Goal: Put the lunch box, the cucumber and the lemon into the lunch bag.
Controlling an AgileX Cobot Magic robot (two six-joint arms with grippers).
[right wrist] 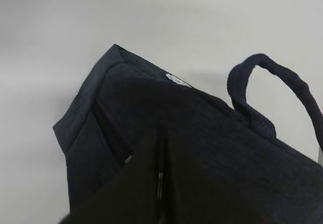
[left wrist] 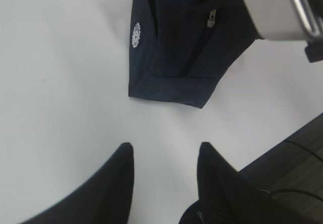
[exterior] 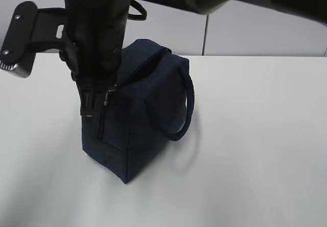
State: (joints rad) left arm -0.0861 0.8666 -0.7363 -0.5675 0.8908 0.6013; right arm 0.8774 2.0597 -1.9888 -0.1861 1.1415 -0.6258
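Exterior view: the lunch bag stands upright on the white table, top partly unzipped, one loop handle hanging at its side. A dark arm reaches down at the zipper end, its closed claw visible there.
Left wrist view: the left gripper hovers above bare table near the bag's base, fingers parted, holding nothing.
Right wrist view: the right gripper is closed, fingers together at the zipper line; whether it pinches the pull I cannot tell.
Handling: soft, light fabric that sags; take the ring pull or a handle.
Other items: lunch box, cucumber, lemon not visible.

Left hand hovers part-open; right hand is closed tight.
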